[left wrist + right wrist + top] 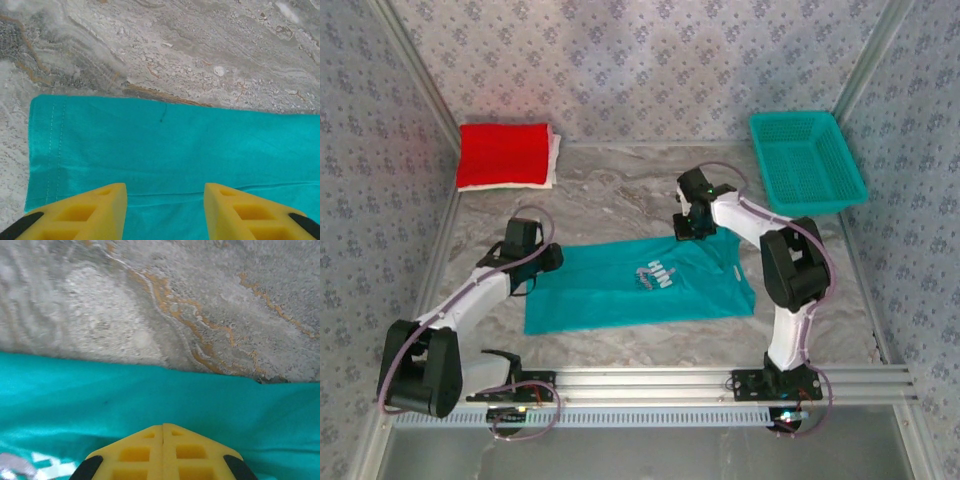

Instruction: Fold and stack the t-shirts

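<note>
While left tool [165,190] gapes above teal shirt [175,145], right tool [162,429] fully closed.

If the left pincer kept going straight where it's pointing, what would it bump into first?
Most likely the teal t-shirt: the left pincer aims at the cloth near its hemmed edge. How far off is unclear.

You've got a wide strip of bare desk [620,190] open across the back, between the folded red shirt [503,155] far left and the mesh basket [807,160] far right. The middle's covered by the teal shirt [640,285], with the left arm [470,295] at its left edge and the right arm [750,215] leaning over its far edge. Patterned walls [650,70] box in three sides.
</note>
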### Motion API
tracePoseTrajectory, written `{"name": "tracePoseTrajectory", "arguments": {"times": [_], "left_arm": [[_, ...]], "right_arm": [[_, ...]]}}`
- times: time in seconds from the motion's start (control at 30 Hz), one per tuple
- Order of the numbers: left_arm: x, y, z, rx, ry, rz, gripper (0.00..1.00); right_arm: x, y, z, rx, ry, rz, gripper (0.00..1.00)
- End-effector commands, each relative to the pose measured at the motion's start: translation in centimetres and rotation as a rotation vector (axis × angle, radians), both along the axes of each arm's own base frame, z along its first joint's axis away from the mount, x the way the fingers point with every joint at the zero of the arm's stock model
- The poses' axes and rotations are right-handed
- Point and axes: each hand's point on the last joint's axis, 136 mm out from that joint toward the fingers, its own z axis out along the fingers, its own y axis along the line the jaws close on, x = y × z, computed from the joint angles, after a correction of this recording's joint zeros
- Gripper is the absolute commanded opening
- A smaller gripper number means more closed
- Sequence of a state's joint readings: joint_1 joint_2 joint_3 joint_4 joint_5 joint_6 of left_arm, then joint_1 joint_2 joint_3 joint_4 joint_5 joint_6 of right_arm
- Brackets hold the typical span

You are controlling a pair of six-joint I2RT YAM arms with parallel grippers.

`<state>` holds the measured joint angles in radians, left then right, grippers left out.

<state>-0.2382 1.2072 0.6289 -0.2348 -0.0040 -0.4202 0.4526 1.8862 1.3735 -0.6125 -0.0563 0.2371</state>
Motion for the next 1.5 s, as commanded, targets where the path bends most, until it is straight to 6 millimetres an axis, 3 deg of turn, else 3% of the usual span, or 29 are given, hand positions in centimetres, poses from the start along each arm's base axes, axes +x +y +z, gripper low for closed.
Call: {"name": "tracePoseTrajectory", "arguments": {"times": [0.0,0.3,0.5,0.53,0.67,0.83,1.0,1.1,1.23,1.37,1.47], "left_arm": [[0.1,0.7,-0.5,0.017,0.007,0.030,0.45],[-0.4,1.7,-1.4,0.039,0.029,0.050,0.45],[-0.4,1.9,-2.5,0.035,0.054,0.053,0.45],[-0.3,1.8,-2.7,0.033,0.060,0.051,0.45],[-0.1,1.7,-3.1,0.028,0.072,0.049,0.45],[0.7,1.3,-2.4,0.014,0.060,0.039,0.45],[2.0,0.9,-0.5,0.005,0.027,0.025,0.45],[3.1,0.5,0.6,0.002,0.008,0.007,0.46],[4.8,-0.6,0.6,-0.015,0.036,-0.034,0.45],[6.0,-1.1,-0.9,-0.033,0.108,-0.034,0.44],[6.3,-1.1,-2.4,-0.068,0.157,-0.013,0.43]], "right_arm": [[-1.5,-0.5,2.5,-0.034,-0.033,-0.016,0.00],[-6.6,-0.5,3.9,-0.151,-0.056,-0.035,0.00],[-9.8,-0.3,3.0,-0.210,-0.037,-0.030,0.02],[-11.1,-0.5,1.9,-0.231,-0.011,-0.016,0.04],[-14.1,1.7,0.5,-0.200,0.036,0.051,0.15],[-16.7,3.7,0.3,-0.067,0.112,0.091,0.19],[-13.9,2.5,3.4,0.056,0.036,0.003,0.28],[-10.8,-0.2,4.0,0.093,0.002,-0.120,0.33],[-6.5,-4.2,2.4,0.080,0.008,-0.273,0.32],[-2.6,-6.1,1.0,0.040,0.004,-0.341,0.31],[-0.3,-6.5,0.2,0.026,0.015,-0.367,0.30]]}}
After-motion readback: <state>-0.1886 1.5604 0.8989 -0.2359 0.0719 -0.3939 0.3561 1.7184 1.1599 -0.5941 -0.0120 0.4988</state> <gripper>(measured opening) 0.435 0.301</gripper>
